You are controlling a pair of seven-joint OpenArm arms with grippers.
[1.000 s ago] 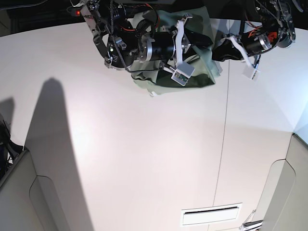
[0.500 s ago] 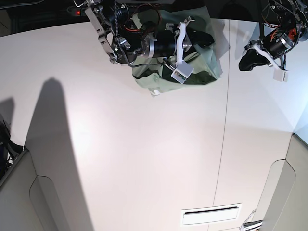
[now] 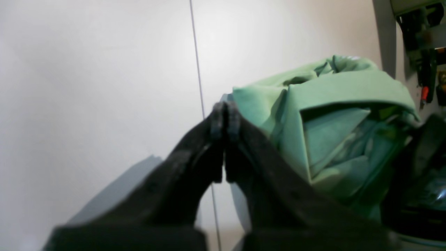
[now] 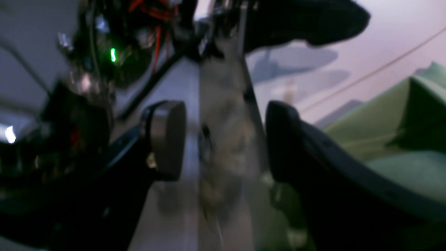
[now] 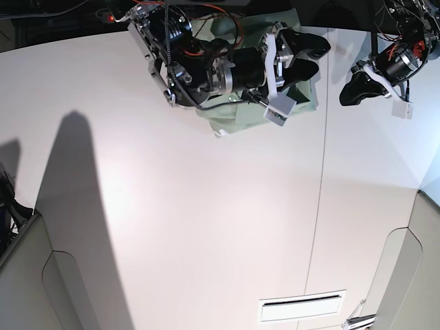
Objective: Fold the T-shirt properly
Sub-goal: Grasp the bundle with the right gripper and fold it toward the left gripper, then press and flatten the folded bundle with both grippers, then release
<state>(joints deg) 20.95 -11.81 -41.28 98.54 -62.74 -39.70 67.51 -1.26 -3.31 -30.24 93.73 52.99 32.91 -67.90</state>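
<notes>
A broad white counter [image 5: 206, 227] fills most of the base view, its surface smooth and matte. A thin dark seam [image 5: 318, 199] runs down it from the far edge toward the near edge, right of the middle; the same seam [image 3: 197, 59] shows as a fine line in the left wrist view. Near the counter's front edge lies a narrow rectangular slot [image 5: 301, 307]. Grey rounded panels stand at the lower left corner [image 5: 31, 282] and the lower right corner [image 5: 405, 275]. A long soft shadow [image 5: 75, 172] falls across the counter's left part.
</notes>
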